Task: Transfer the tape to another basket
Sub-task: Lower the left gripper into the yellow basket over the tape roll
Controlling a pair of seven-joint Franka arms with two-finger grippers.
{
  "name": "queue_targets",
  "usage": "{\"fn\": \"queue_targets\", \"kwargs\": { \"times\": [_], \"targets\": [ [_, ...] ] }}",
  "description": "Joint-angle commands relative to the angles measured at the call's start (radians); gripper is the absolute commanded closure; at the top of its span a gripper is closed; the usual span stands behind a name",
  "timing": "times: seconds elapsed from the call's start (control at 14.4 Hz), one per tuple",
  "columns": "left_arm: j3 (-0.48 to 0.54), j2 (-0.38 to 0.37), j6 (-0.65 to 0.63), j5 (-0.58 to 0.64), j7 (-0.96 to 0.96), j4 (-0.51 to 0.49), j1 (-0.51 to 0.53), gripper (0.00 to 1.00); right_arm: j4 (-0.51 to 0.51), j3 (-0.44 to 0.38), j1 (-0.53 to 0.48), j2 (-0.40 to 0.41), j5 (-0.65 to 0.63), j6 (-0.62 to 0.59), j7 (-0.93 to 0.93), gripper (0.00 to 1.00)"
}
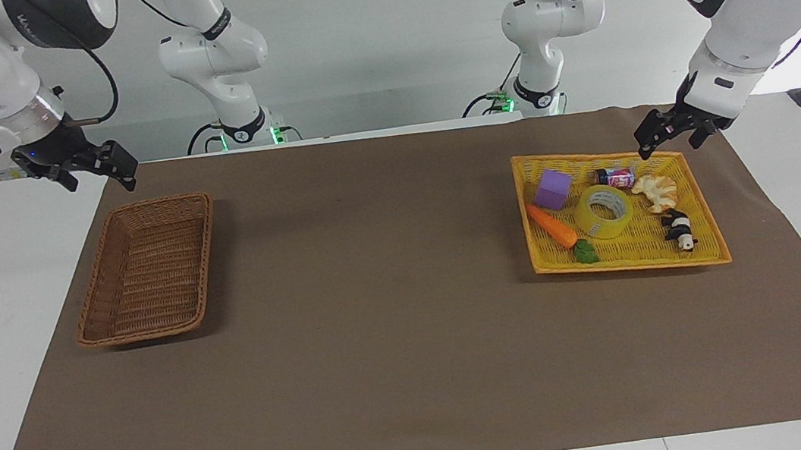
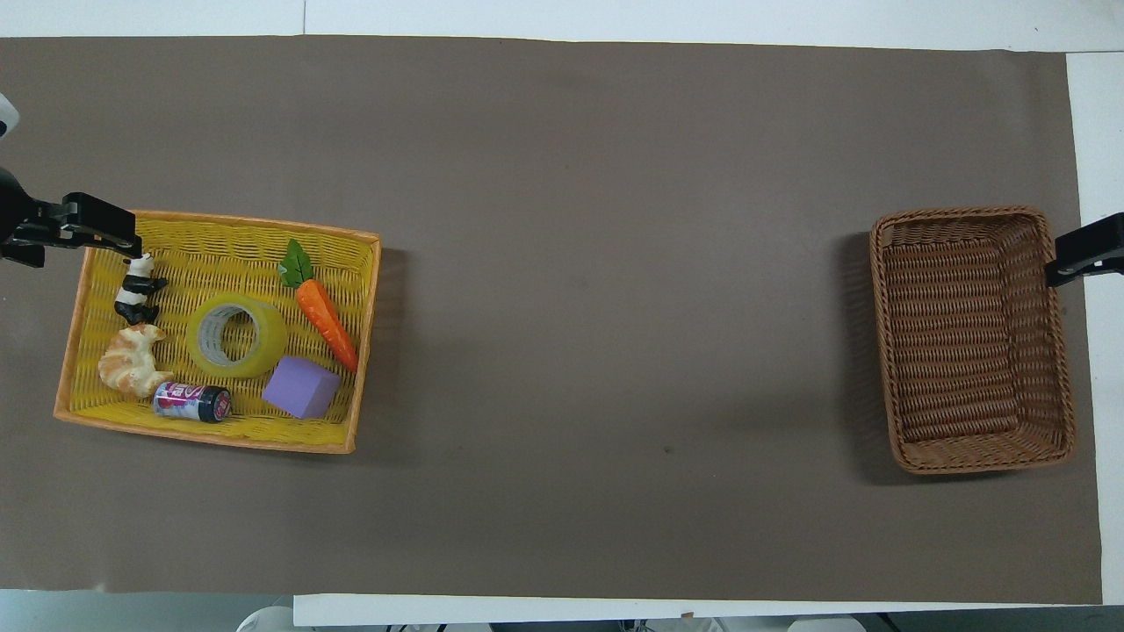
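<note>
The left gripper [image 1: 672, 134], at the right of the facing view, hangs in the air over the corner of the yellow tray [image 1: 705, 218] nearest the robots; it holds nothing and touches nothing, and its fingers are spread wide. The right gripper [image 1: 92, 169], at the upper left of that view, hangs over the counter [image 1: 394, 294] just off the brown wicker basket [image 1: 94, 312], also with nothing in it, its fingers likewise spread wide. The tape [image 1: 604, 211], a wide yellow roll with a pale inner core, lies flat with its hole facing up in the middle of the yellow tray, at the left of the overhead view. Close around it in the tray sit a purple block [image 1: 553, 188], a toy carrot [image 1: 552, 226], a small can [image 1: 616, 175] lying on its side, a croissant-like piece [image 1: 656, 192] and a black-and-white figurine [image 1: 678, 227]; the can and the block lie just beside the roll, the carrot near it. The brown wicker basket sits well apart at the right arm's end of the counter, with nothing in it. Between the two containers the brown mat [image 1: 404, 377] lies bare across the middle of both frames, and white counter edge shows around it.
</note>
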Motion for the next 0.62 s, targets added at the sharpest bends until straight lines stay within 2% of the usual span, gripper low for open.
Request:
{"fn": "queue_targets", "kwargs": {
  "times": [0.0,0.21,0.28,0.49,0.55],
  "targets": [
    [0.005,-0.024,0.001,-0.009,-0.018,-0.025,-0.010,0.00,-0.015,0.002,-0.003,-0.017,-0.001,-0.007,-0.021,0.00],
    [0.009,-0.044,0.002,-0.009,-0.017,-0.067,0.007,0.00,-0.015,0.002,-0.003,-0.017,-0.001,-0.007,-0.021,0.00],
    [0.009,-0.056,0.022,-0.009,-0.021,-0.108,0.007,0.00,-0.014,0.002,-0.003,-0.017,-0.001,-0.007,-0.021,0.00],
    [0.011,-0.150,0.267,-0.009,-0.012,-0.354,0.019,0.00,-0.015,0.002,-0.003,-0.017,-0.001,-0.007,-0.021,0.00],
    [0.011,-0.151,0.303,-0.009,-0.003,-0.384,0.031,0.00,-0.015,0.002,-0.003,-0.015,-0.001,-0.007,-0.021,0.00]
  ]
}}
